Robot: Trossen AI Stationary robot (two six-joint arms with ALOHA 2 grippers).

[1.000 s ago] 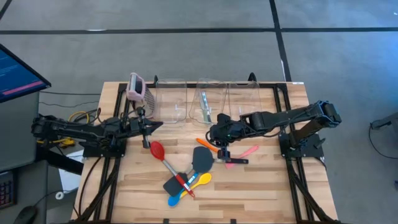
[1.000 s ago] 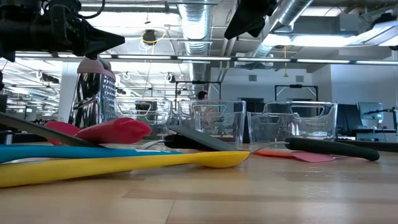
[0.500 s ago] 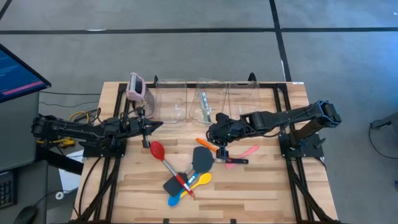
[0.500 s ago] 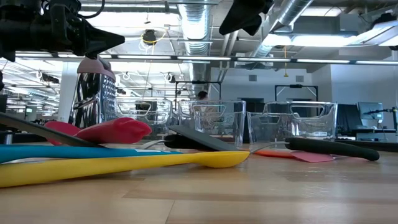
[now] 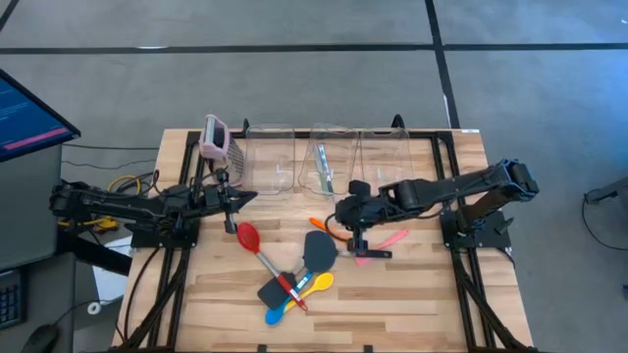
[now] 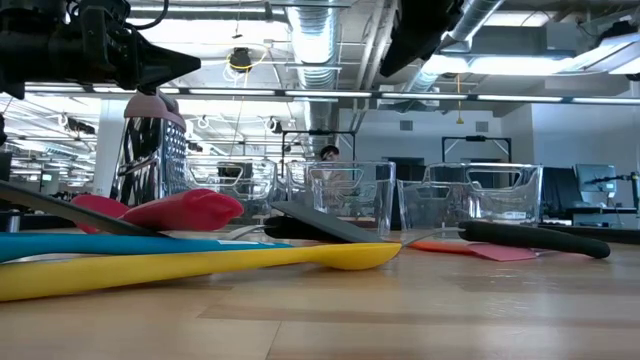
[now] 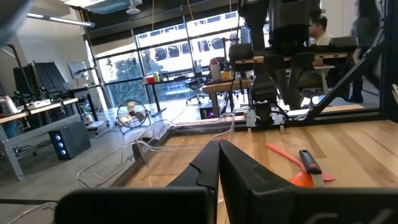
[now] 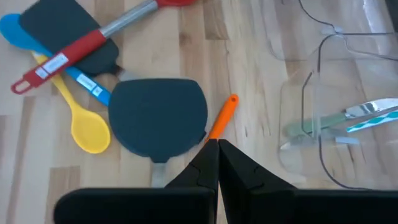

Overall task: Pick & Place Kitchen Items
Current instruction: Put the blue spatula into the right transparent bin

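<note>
Kitchen items lie loose on the wooden table [image 5: 412, 304]. They include a black spatula [image 5: 319, 249], an orange spatula [image 5: 327, 227], a pink spatula [image 5: 391, 238] and a red spoon [image 5: 247, 235]. A near pile holds a yellow spoon [image 5: 319, 283], a blue spoon [image 5: 278, 315] and a red-handled tool [image 5: 290, 290]. A clear-teal tool [image 5: 323, 172] lies in the middle bin. My right gripper [image 5: 345, 224] is shut and slants down above the orange handle's end [image 8: 222, 118] and the black spatula's head [image 8: 158, 118], holding nothing. My left gripper [image 5: 247, 199] is shut and waits at the table's left.
Three clear bins [image 5: 267, 157] [image 5: 332, 145] [image 5: 385, 152] stand in a row along the far edge. A pink-topped metal grater [image 5: 215, 137] stands to their left. Bare wood shows at the near right and near left of the table.
My right gripper has swung a little toward the table's right edge and turned slightly, staying above the orange spatula. No item on the table has moved.
</note>
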